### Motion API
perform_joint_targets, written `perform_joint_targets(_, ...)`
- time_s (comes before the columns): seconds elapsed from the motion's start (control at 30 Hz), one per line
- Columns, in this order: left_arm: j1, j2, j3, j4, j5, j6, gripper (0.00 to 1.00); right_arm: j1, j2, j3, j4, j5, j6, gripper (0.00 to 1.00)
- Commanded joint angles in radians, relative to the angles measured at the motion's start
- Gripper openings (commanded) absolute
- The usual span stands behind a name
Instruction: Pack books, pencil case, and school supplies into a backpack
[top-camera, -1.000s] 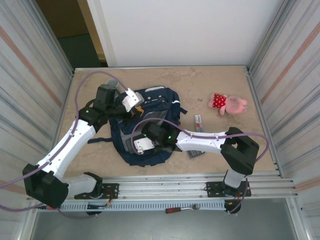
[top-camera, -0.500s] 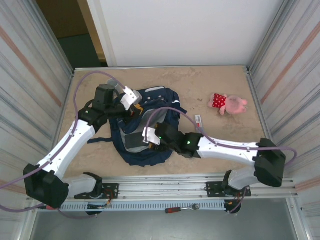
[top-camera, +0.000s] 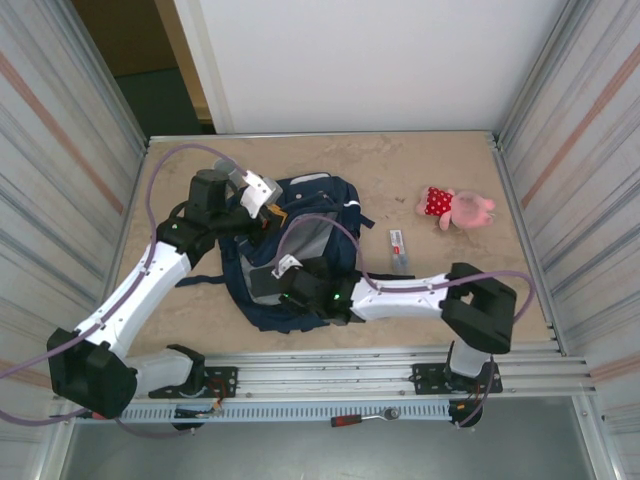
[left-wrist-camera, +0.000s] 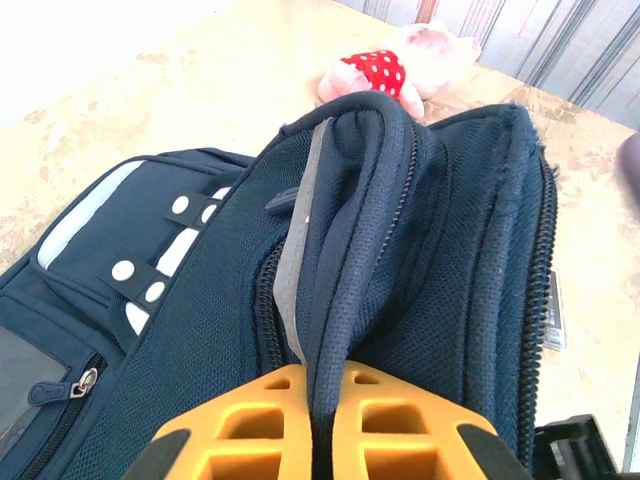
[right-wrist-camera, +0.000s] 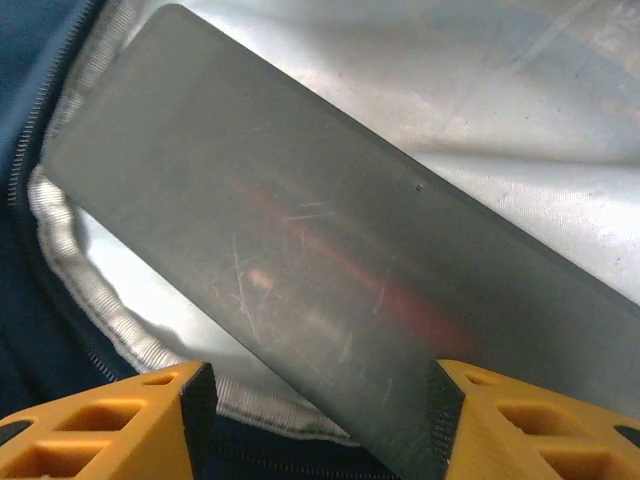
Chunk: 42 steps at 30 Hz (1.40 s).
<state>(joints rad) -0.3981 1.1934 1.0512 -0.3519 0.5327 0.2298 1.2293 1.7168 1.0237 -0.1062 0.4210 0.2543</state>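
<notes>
Looks like a robotics lab test cell. Shows in the beige worktop (top-camera: 340, 165) fenced by ribbed metal panels (top-camera: 60, 150) at left and right of the frame and a white board (top-camera: 370, 60) at top. Shows too in the slotted aluminium rail (top-camera: 330, 377) along the bottom carrying bolted arm bases (top-camera: 190, 375), looped purple cabling (top-camera: 150, 205), and a red-handled wrench (top-camera: 362, 418) lying below centre.

Left arm (top-camera: 140, 285), right arm (top-camera: 400, 295): white tube links, black joint housings. A grey-purple cable (top-camera: 185, 148) loops off each. Black bases (top-camera: 190, 372) at 6 o'clock. Small green light (top-camera: 337, 296) on the right arm's wrist housing. Left gripper (left-wrist-camera: 320, 410), right gripper (right-wrist-camera: 318, 395): orange-yellow fingers (right-wrist-camera: 100, 425) with open-truss cut-outs. The right pair has black ribbed pads (right-wrist-camera: 203, 405).
</notes>
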Motion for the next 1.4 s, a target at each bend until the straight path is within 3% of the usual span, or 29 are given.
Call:
perform_joint_targets(0.0, 0.008, -0.065, 0.032, 0.134, 0.073, -0.039, 0.00, -0.007, 0.055, 0.057, 0.028, 0.071, 0.004, 0.58)
perform_joint_targets(0.23, 0.008, -0.077, 0.028, 0.142, 0.084, -0.048, 0.00, -0.053, 0.140, 0.102, 0.119, 0.183, 0.004, 0.51)
perform_joint_targets(0.43, 0.008, -0.081, 0.025, 0.143, 0.066, -0.048, 0.00, -0.149, 0.153, 0.102, 0.239, 0.130, 0.014, 0.50)
perform_joint_targets(0.57, 0.011, -0.076, 0.023, 0.136, 0.005, -0.076, 0.00, -0.162, 0.052, 0.077, 0.204, 0.032, 0.074, 0.57)
perform_joint_targets(0.67, 0.016, -0.077, 0.010, 0.144, -0.035, -0.127, 0.00, -0.156, -0.068, 0.029, 0.129, -0.088, 0.216, 0.64)
perform_joint_targets(0.83, 0.018, -0.082, -0.031, 0.175, -0.052, -0.183, 0.00, -0.161, -0.241, -0.049, -0.030, -0.187, 0.478, 0.66)
perform_joint_targets(1.0, 0.017, -0.081, -0.039, 0.190, -0.040, -0.198, 0.00, -0.238, -0.330, -0.125, -0.155, -0.322, 0.720, 0.70)
perform_joint_targets(1.27, 0.017, -0.084, -0.037, 0.203, -0.020, -0.211, 0.00, -0.358, -0.357, -0.246, -0.082, -0.477, 0.825, 0.80)
perform_joint_targets(1.37, 0.018, -0.080, -0.037, 0.209, -0.019, -0.211, 0.00, -0.389, -0.323, -0.278, 0.011, -0.565, 0.830, 0.78)
